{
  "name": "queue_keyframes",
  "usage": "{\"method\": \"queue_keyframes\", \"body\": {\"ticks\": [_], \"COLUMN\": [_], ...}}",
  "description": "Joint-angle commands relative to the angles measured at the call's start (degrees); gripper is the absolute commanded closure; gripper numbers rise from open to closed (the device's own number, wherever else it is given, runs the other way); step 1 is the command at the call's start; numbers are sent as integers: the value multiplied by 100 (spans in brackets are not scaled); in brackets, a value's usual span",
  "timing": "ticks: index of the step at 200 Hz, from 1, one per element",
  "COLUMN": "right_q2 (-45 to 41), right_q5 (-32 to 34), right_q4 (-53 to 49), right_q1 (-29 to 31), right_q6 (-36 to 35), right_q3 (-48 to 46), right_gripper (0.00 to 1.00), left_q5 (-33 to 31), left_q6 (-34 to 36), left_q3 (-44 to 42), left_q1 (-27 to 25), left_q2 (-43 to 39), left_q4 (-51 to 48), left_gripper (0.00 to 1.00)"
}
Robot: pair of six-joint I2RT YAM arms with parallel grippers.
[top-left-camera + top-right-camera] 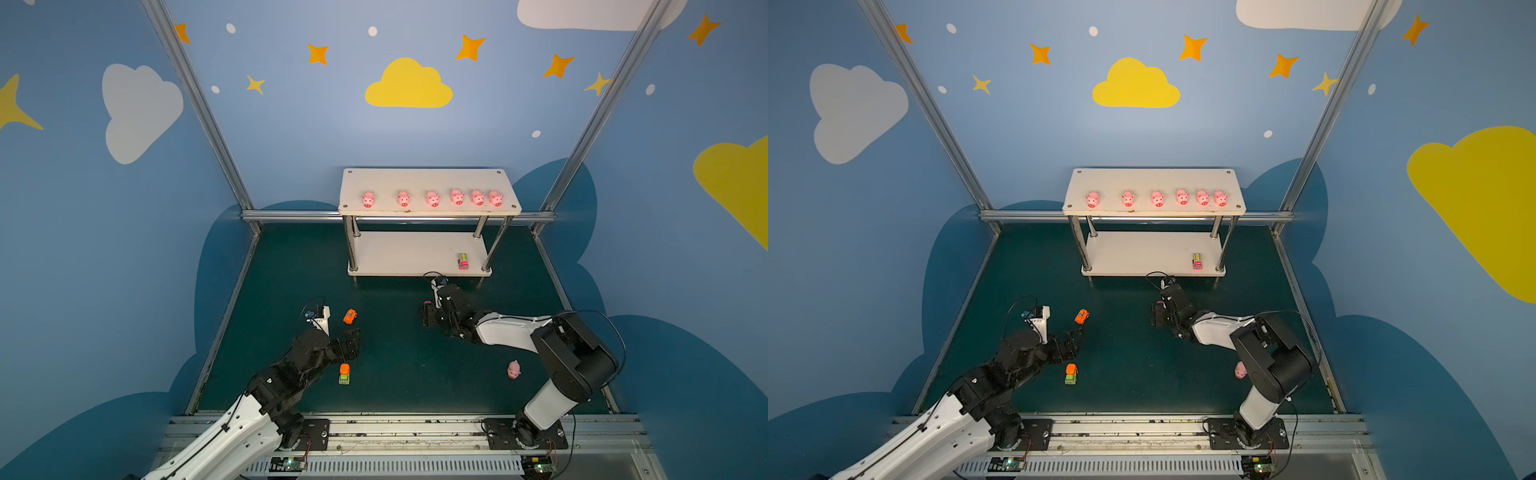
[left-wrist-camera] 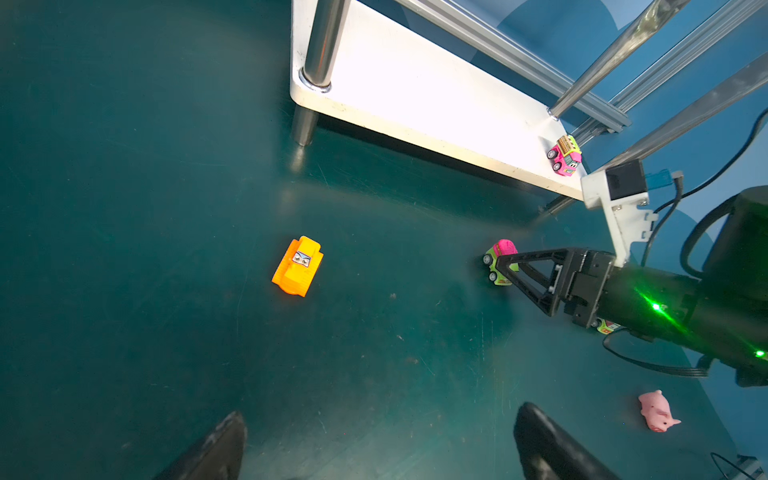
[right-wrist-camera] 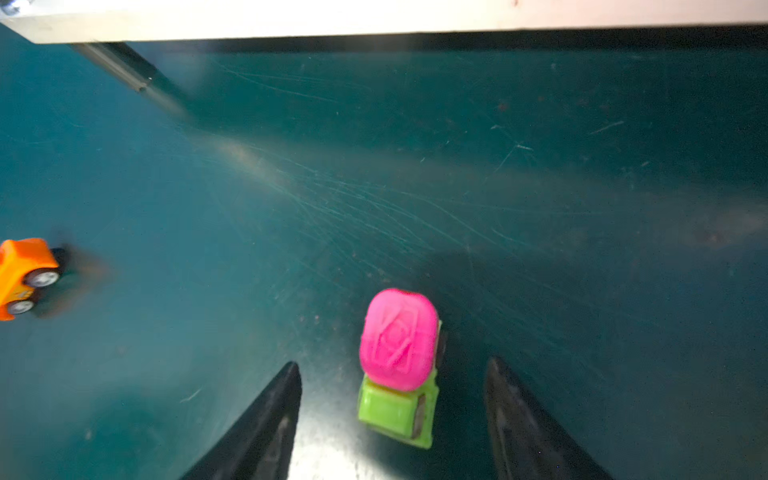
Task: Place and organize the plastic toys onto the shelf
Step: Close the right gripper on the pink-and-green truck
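Your right hand sits low over the table, just in front of the shelf. Its fingers are apart and straddle the mixer truck, which has a lime cab and a magenta drum and stands with its wheels on the table. The right wrist view shows a clear gap between each finger and the truck, so nothing is gripped. Your left hand hangs over the left half of the table, fingers spread wide and empty. The orange car lies just beyond it, and the orange-green truck stands just beside the arm on its near side. Six pigs stand in a row along the front of the shelf's top board, snouts toward the arms, with the three at the right bunched closer than the rest. The pink truck stands on the lower board near its right front post. The stray pig lies on the table beside your right arm, well apart from both hands.
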Motion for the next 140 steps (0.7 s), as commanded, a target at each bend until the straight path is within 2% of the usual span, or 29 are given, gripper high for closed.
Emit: {"method": "queue_keyframes", "body": {"ticks": [1, 140], "right_q2": [196, 544], "right_q5": [153, 416], "right_q4": [338, 180], "right_q1": [1, 19], "right_q6": [-6, 45], "right_q3": [-2, 114], "right_gripper": [33, 52], "left_q5": [-43, -91], "left_q6": [-9, -22], "left_q3": [-32, -42], "left_q1": [-22, -22], "left_q2": [3, 95], "left_q4": [22, 11], "left_gripper": [0, 0]}}
